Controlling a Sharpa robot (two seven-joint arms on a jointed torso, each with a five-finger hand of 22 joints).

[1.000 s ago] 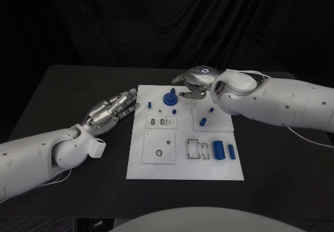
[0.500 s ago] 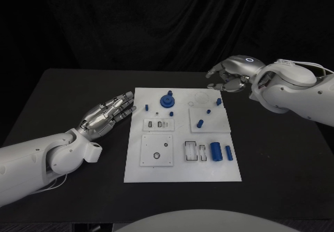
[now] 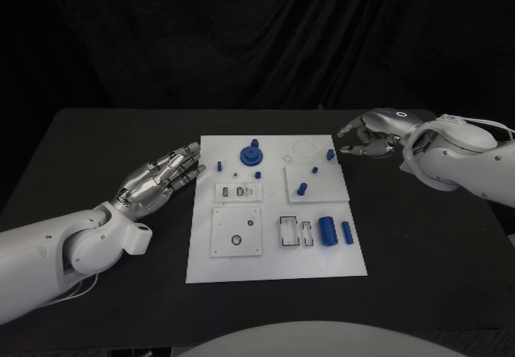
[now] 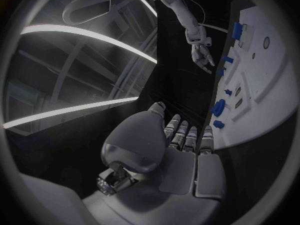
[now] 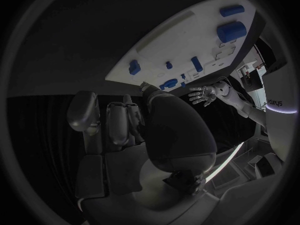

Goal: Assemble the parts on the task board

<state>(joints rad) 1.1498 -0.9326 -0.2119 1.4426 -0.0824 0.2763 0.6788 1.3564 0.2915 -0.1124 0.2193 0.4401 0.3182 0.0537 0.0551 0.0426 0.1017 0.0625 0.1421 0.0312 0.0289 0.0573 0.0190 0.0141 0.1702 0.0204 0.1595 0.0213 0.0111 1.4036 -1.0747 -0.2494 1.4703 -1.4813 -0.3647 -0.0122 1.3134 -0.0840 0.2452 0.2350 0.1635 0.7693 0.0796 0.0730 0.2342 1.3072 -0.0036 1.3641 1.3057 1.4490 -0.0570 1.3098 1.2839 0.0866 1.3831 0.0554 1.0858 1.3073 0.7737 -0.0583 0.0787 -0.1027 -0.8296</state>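
Just off the task board (image 3: 274, 271)'s far right corner, the right hand (image 3: 368, 139) hangs, fingers curled, seemingly empty — nearest the small blue peg (image 3: 330, 155); left hand (image 3: 161, 177) hovers open, fingers spread.

Table (image 3: 97, 149): black, matte, flat top; rectangular w/ far corners in sight (far edge runs straight across, side edges widen toward the near side).
Table surface: plain dark, no markings legible; faint sheen at far left.
Backdrop (image 3: 215, 52): black curtain behind the table's far edge, hanging in soft vertical folds; spans the whole width.
Table vs. backdrop: curtain drops behind the far edge; can't tell if touching.
Floor (image 3: 65, 346): thin greyish strip past the table's near-left edge; too dim for detail.
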